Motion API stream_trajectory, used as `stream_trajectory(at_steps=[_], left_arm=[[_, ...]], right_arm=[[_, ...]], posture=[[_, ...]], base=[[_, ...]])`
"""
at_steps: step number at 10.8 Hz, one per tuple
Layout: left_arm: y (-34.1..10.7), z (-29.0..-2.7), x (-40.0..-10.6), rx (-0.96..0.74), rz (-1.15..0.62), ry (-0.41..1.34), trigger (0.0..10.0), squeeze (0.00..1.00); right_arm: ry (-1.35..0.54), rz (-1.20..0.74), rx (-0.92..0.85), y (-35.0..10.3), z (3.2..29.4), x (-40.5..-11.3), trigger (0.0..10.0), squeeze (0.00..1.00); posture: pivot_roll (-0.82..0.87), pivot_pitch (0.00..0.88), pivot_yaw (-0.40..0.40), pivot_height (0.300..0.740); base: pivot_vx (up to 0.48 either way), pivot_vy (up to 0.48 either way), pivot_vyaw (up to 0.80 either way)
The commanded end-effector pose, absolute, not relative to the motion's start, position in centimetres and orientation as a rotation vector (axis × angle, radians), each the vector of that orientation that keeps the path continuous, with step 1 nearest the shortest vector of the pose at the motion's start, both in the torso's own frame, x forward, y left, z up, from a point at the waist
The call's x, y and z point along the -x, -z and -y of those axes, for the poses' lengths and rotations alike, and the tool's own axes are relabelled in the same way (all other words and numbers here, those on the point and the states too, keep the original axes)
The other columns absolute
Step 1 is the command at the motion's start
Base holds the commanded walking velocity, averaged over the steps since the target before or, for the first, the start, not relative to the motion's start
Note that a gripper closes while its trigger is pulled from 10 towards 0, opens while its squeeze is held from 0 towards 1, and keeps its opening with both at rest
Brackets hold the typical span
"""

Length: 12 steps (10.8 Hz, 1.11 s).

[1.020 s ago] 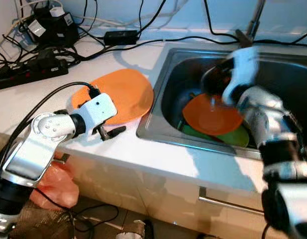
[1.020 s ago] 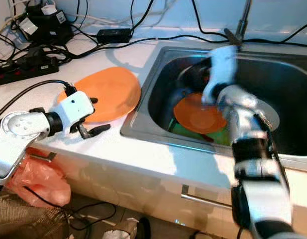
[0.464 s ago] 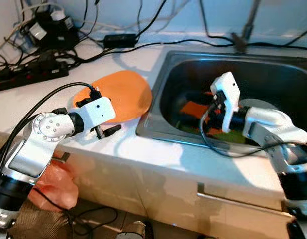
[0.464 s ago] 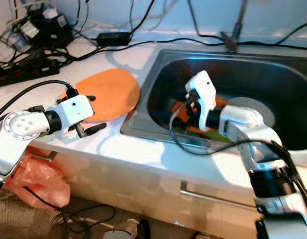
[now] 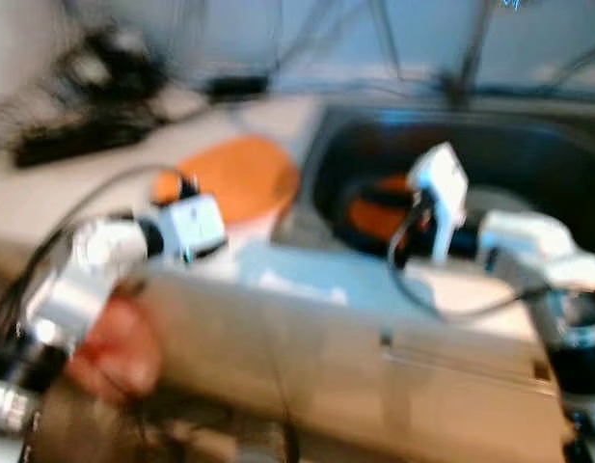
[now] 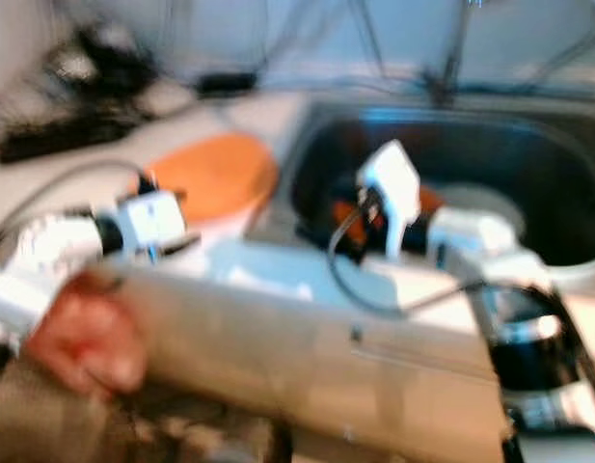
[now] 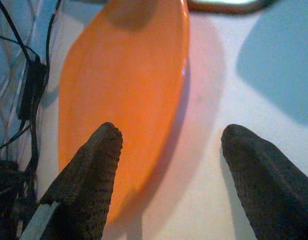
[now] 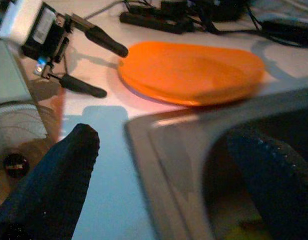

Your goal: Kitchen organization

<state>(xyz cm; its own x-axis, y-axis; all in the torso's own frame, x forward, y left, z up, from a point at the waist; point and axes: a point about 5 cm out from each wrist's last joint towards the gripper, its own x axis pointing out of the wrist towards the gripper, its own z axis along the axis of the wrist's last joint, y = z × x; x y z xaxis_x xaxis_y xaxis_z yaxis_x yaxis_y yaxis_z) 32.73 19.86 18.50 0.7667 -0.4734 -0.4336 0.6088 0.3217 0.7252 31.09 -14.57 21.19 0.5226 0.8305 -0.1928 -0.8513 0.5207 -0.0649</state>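
Observation:
An orange plate lies flat on the white counter, just left of the steel sink. My left gripper is open, low over the counter at the plate's near edge, with one finger over the plate's rim. My right gripper is open and holds nothing. It hovers at the sink's near left rim, looking toward the plate and the left gripper. Another orange plate lies in the sink. Both head views are blurred.
Black cables and power strips crowd the counter's back left. A faucet stem rises behind the sink. Below the counter is a drawer front, and a red bag sits near the floor at the left.
My right arm has drawn back out of the sink basin to its near left rim. The left arm stays by the plate. The head views have shifted a little and blurred.

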Motion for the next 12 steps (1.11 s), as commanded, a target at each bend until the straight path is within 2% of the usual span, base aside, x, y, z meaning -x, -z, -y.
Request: stream_trajectory(at_steps=[1, 3, 6, 8, 10, 12], left_arm=[[-17.7, -19.9, -33.0, -0.965, -0.172, 0.685, 9.6, 0.0], [-18.4, -17.7, -33.3, -0.857, -0.062, 0.686, 10.0, 0.0], [-18.4, -18.0, -33.6, -0.887, -0.034, 0.674, 10.0, 0.0], [-19.0, -18.5, -34.3, -0.951, 0.021, 0.603, 10.0, 0.0], [-20.0, -18.9, -34.9, -0.891, 0.055, 0.527, 10.0, 0.0], [-20.4, -18.7, -35.0, -0.859, 0.09, 0.526, 10.0, 0.0]], right_arm=[[-0.996, -0.129, 0.179, -21.3, 14.6, -31.2, 10.0, 0.0], [-0.968, -0.142, 0.177, -20.6, 14.7, -31.2, 10.0, 0.0], [-0.96, -0.141, 0.184, -20.5, 14.9, -31.3, 10.0, 0.0], [-0.949, -0.116, 0.159, -20.9, 14.8, -31.4, 10.0, 0.0], [-0.945, -0.112, 0.159, -20.9, 14.8, -31.5, 10.0, 0.0], [-0.928, -0.058, 0.136, -21.6, 14.5, -31.6, 10.0, 0.0]], posture=[[0.18, 0.112, 0.129, 0.74], [0.18, 0.115, 0.133, 0.74], [0.17, 0.118, 0.136, 0.74], [0.17, 0.119, 0.135, 0.74], [0.17, 0.119, 0.135, 0.74], [0.17, 0.119, 0.135, 0.74]], base=[[0.0, 0.0, 0.0], [0.0, 0.0, 0.0], [0.0, 0.0, 0.0], [0.0, 0.0, 0.0], [0.144, 0.0, 0.0], [0.304, 0.0, 0.0]])
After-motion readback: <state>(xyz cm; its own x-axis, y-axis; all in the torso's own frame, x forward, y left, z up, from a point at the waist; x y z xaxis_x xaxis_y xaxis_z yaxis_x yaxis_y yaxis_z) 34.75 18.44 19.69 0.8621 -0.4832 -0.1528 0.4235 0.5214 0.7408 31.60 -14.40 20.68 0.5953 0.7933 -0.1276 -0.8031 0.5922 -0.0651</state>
